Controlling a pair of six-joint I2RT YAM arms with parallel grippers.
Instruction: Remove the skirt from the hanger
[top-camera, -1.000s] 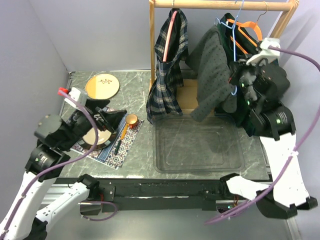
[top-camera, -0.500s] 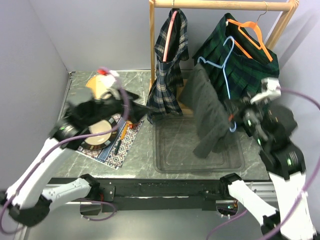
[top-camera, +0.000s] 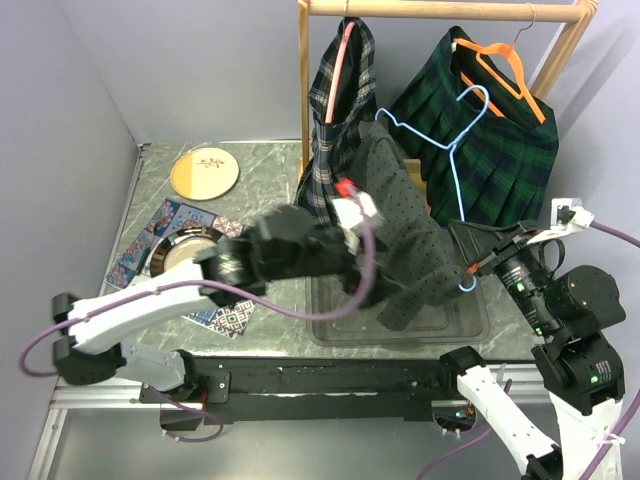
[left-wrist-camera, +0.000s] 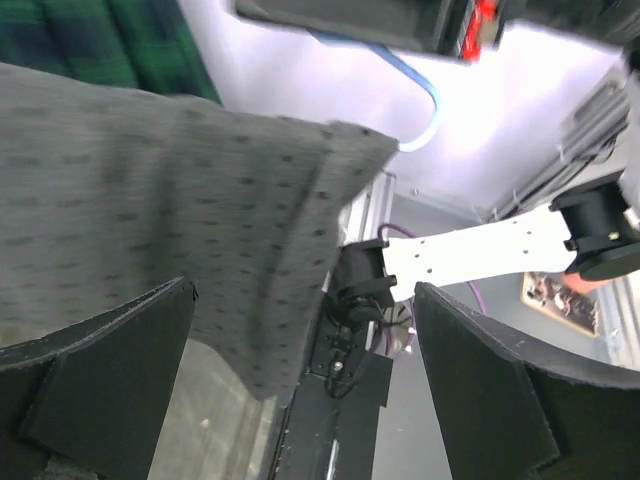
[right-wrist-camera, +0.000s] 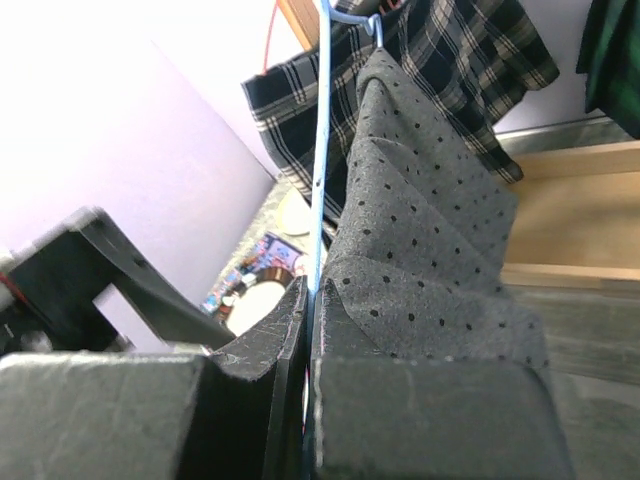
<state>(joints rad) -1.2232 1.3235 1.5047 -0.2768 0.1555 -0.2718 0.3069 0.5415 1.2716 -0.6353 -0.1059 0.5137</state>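
The grey dotted skirt hangs on a light blue wire hanger, held off the rail above the clear tray. My right gripper is shut on the hanger's lower wire; in the right wrist view the wire runs up from between the closed fingers and the skirt drapes to the right. My left gripper is open at the skirt's lower edge. In the left wrist view the skirt's corner hangs down between the spread fingers, not clamped.
A wooden rack holds a plaid skirt on a pink hanger and a dark green skirt on an orange hanger. A clear tray lies under the skirt. A plate and a bowl on a patterned mat sit left.
My left arm has swung right, from over the mat to the skirt's lower edge. My right gripper has carried the hanger and skirt down and away from the rail.
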